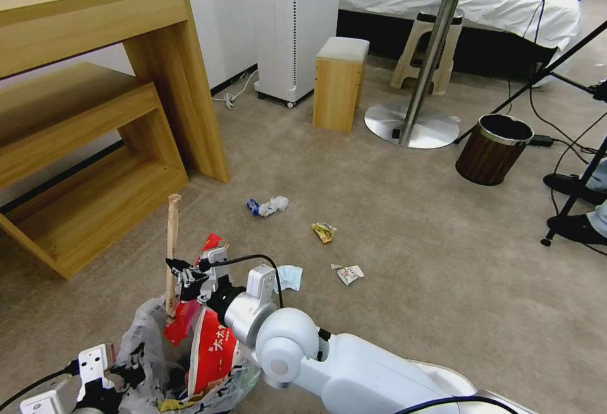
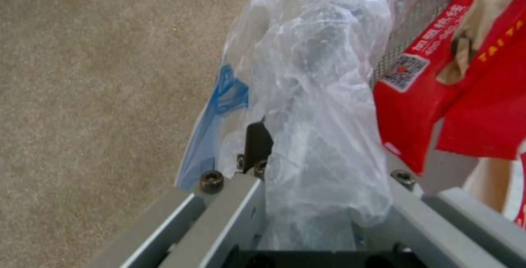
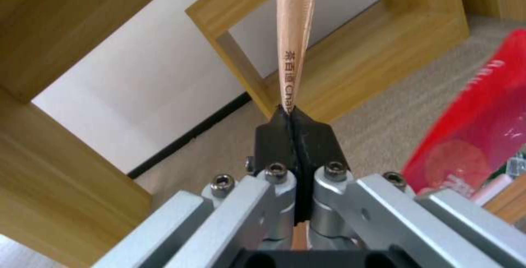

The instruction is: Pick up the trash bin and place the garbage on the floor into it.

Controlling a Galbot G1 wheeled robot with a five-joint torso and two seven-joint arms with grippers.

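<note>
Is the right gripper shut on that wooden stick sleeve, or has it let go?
Shut on it. The right gripper has its black pads pressed together around the stick sleeve, which stands upright above the trash bin.

Four floor litter pieces (image 1: 268, 206); two bins (image 1: 493, 148)

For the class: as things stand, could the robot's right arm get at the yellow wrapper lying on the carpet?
Probably not yet: the right gripper is shut on a paper-sleeved stick over the trash bin. The floor around the yellow wrapper is open.
</note>
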